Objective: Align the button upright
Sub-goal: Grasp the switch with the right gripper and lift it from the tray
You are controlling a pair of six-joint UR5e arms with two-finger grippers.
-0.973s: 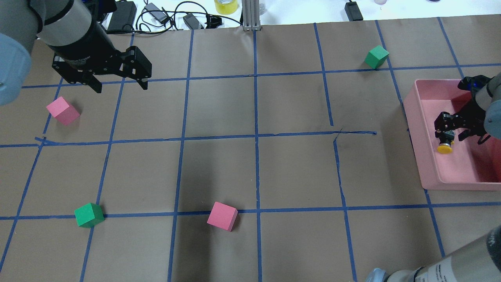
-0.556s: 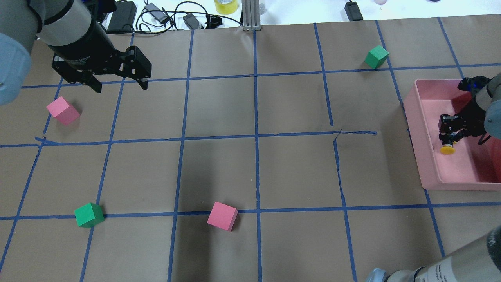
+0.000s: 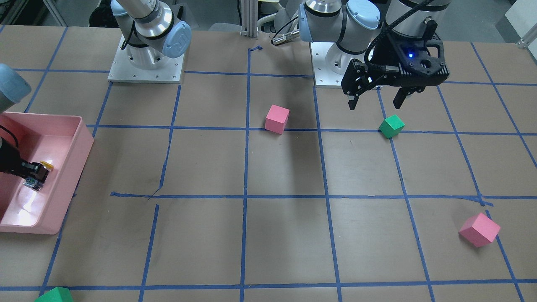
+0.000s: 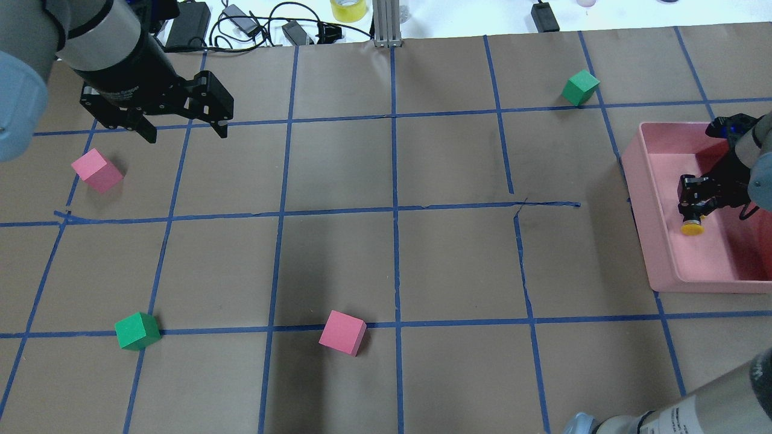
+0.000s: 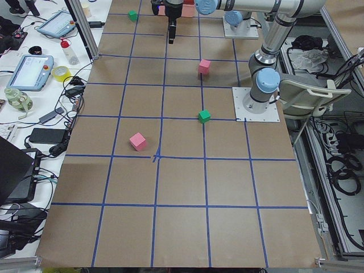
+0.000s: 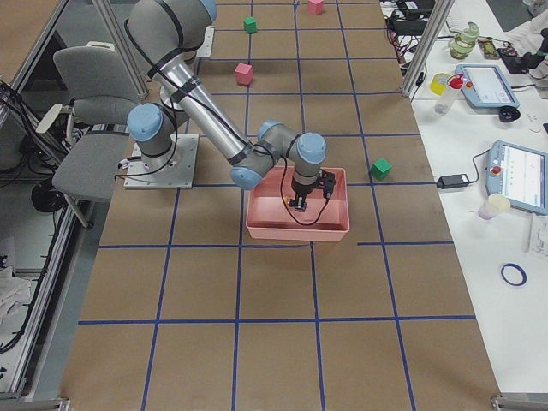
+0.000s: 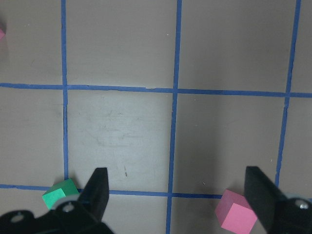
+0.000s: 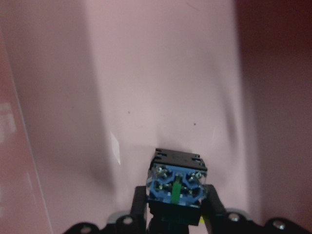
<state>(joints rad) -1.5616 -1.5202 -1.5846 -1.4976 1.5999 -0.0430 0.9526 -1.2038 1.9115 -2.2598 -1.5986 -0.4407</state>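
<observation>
Front view, bin: a pink bin [image 3: 86, 140] sits at the left edge of the table [image 3: 285, 235].
Front view, button: the button [image 3: 43, 167] is inside the bin, pinched by the right gripper [image 3: 37, 175]. It is tilted, with the yellow cap toward the far side and the silvery base toward the near side.
Front view, left gripper: the left gripper [image 3: 374, 103] hangs over the table at far right, jaws wide apart and holding nothing. A green cube [image 3: 391, 126] is just beside it.
Overhead view, button: at the right edge, within the bin, its yellow cap pokes out on the near side of the closed right gripper.
Overhead view, left gripper: far left, spread wide, with a pink cube [image 4: 96, 170] near it.
Left side view, button: too small to make out.
Right side view, bin: the right gripper is down inside it, with a spot of yellow at its tip.
Left wrist view, fingers: two black fingers [image 7: 97, 187] stand far apart at the bottom edge, with blue tape lines [image 7: 174, 122] on the table between them.
Right wrist view, button: clamped by the gripper, blue and silver contact base facing the camera, the bin's pink floor beyond.
</observation>
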